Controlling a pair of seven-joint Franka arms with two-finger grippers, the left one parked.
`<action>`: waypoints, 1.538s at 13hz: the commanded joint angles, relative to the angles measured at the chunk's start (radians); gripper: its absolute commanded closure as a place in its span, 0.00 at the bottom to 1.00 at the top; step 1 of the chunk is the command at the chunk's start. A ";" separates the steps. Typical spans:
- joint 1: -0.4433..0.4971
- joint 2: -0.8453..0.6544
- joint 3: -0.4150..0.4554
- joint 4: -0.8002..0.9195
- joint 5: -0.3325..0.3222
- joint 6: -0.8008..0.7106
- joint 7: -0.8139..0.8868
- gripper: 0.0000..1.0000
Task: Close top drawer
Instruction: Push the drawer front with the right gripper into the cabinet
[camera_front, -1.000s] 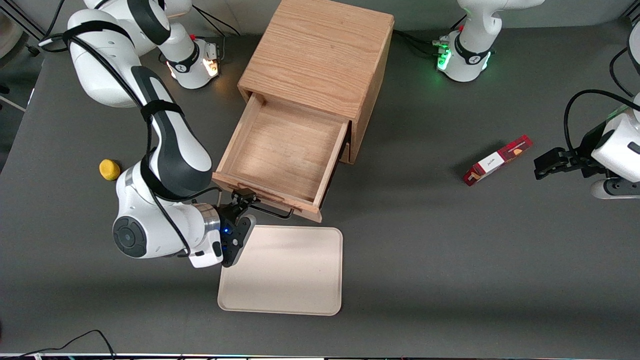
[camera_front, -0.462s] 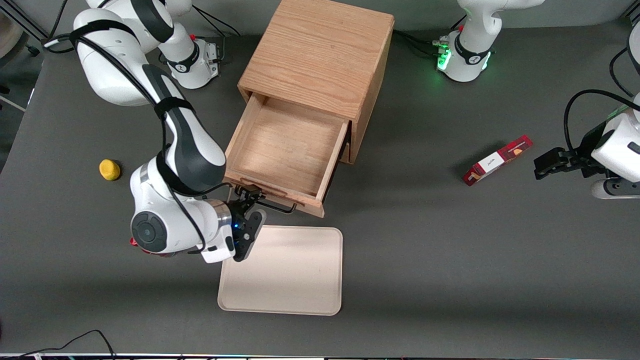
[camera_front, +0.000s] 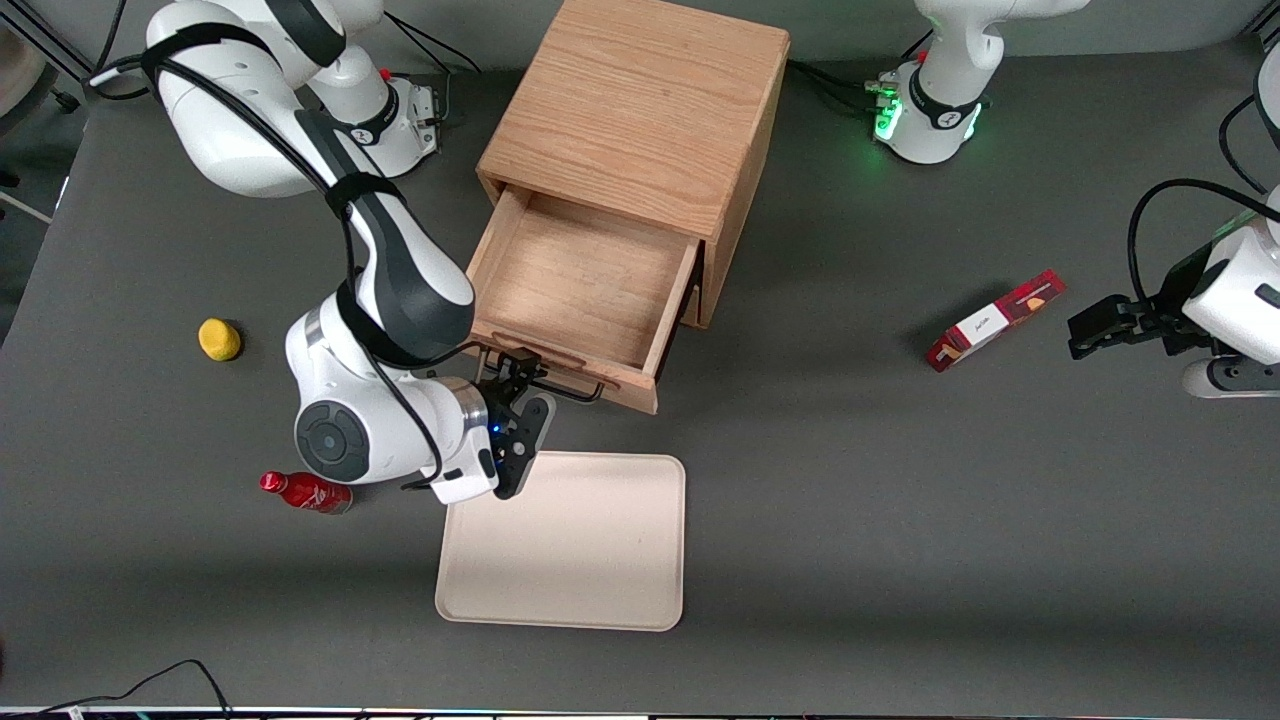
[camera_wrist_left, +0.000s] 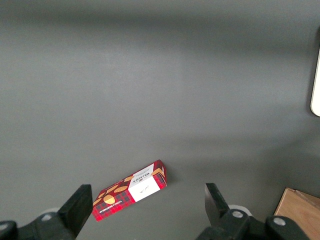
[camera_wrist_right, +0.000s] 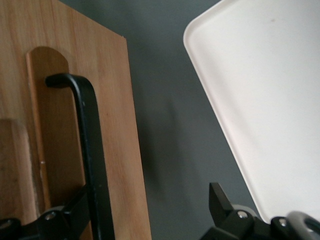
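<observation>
- The wooden cabinet (camera_front: 640, 110) sits mid-bench, its front turned toward the front camera and skewed a bit toward the working arm's end.
- The top drawer (camera_front: 580, 290) sticks a good way out of it, empty inside, so it isn't closed yet.
- The cream tray (camera_front: 565, 545) lies on the bench (camera_front: 900, 520) nearer the camera than the drawer front, close to it but not touching.
- The end effector (camera_front: 522, 375) is right at the drawer front, between front panel and tray, so the drawer and cabinet lie straight ahead of it, away from the camera.
- The black wire bar handle (camera_wrist_right: 90, 145) runs along the front panel, crosswise to the direction of the push. The wrist view shows the end effector's fingers spread, one finger (camera_wrist_right: 67, 220) against the bar and the other out over the gap by the tray. I'd say it's pushing, not gripping.
</observation>
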 joint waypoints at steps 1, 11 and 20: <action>-0.013 -0.139 0.039 -0.218 0.001 0.080 0.028 0.00; -0.017 -0.276 0.162 -0.485 0.007 0.209 0.115 0.00; -0.020 -0.371 0.216 -0.589 0.073 0.227 0.177 0.00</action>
